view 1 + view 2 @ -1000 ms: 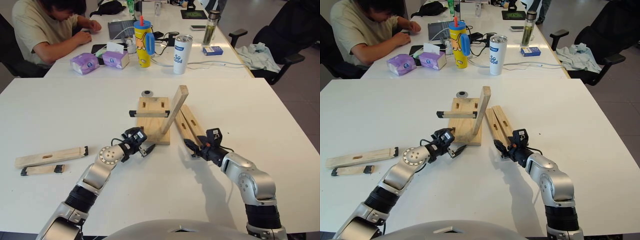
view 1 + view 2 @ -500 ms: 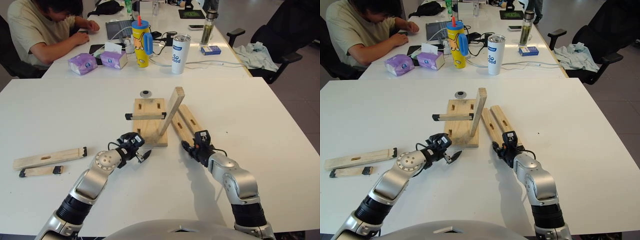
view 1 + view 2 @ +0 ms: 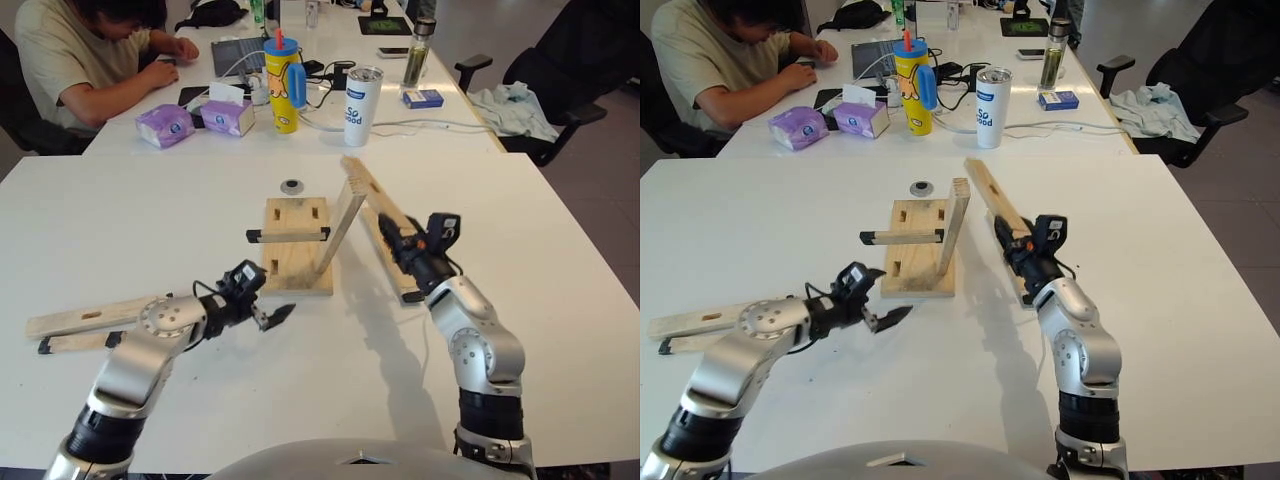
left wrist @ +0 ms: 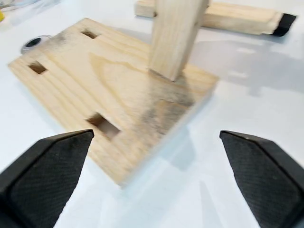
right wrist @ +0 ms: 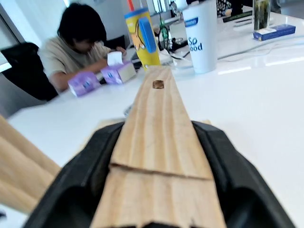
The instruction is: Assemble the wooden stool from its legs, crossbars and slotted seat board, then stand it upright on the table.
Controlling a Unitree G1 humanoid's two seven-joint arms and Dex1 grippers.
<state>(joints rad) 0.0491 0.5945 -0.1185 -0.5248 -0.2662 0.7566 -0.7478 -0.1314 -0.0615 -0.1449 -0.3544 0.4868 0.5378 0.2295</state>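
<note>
The slotted seat board (image 3: 290,268) lies flat mid-table. One leg (image 3: 345,220) stands tilted in it, and a crossbar (image 3: 290,235) sticks out of that leg to the left. My right gripper (image 3: 405,246) is shut on a second leg (image 3: 368,190), held slanted off the table beside the standing leg; its fingers (image 5: 90,161) clamp the wood (image 5: 159,118). A third leg (image 3: 406,288) lies below it. My left gripper (image 3: 266,315) is open, just off the board's near left corner (image 4: 109,90). Another leg (image 3: 95,315) and a short crossbar (image 3: 78,340) lie far left.
A small round black object (image 3: 291,186) sits behind the board. On the far table stand a yellow cup (image 3: 283,85), a white tumbler (image 3: 361,105) and tissue packs (image 3: 170,126), with a seated person there. White tabletop lies open to the right and in front.
My right gripper has lifted one leg off the table, its far end now raised next to the standing leg. My left gripper has drawn back leftwards from the board's corner.
</note>
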